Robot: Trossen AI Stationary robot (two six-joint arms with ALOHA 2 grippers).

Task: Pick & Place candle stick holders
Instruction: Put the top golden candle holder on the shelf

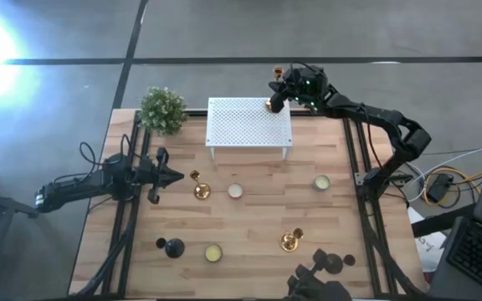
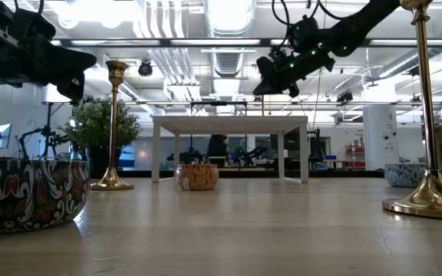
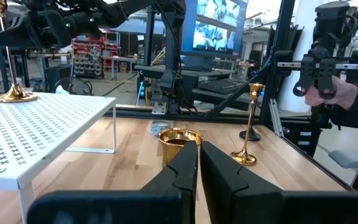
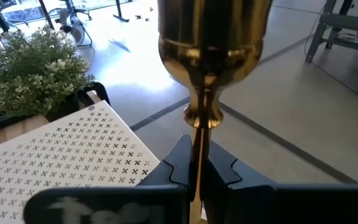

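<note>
A gold candle stick holder (image 1: 274, 88) stands upright over the far right corner of the white perforated rack (image 1: 249, 124), with my right gripper (image 1: 279, 94) shut on its stem. Two more gold ones stand on the table, one (image 1: 199, 187) just in front of my left gripper and one (image 1: 291, 241) near the front right. Two black ones (image 1: 172, 247) (image 1: 329, 261) stand near the front edge. My left gripper (image 1: 178, 176) hangs shut at the table's left and touches nothing; the nearest gold cup (image 3: 179, 138) shows just beyond its fingertips. My right gripper pinches the slim stem (image 4: 197, 146) between its two fingers, just below the cup (image 4: 213, 43). The fingers reach in roughly level from the table's right and lie across the stem. The holder stays upright, its base (image 3: 14, 96) at the rack's top; whether it rests there, I cannot tell.
Three low candle tins (image 1: 236, 191) (image 1: 321, 181) (image 1: 213, 252) sit on the wooden table. A potted plant (image 1: 162, 110) stands at the far left, beside the rack. Black frame rails run along both table sides. The rack's top holds nothing besides the held candlestick.
</note>
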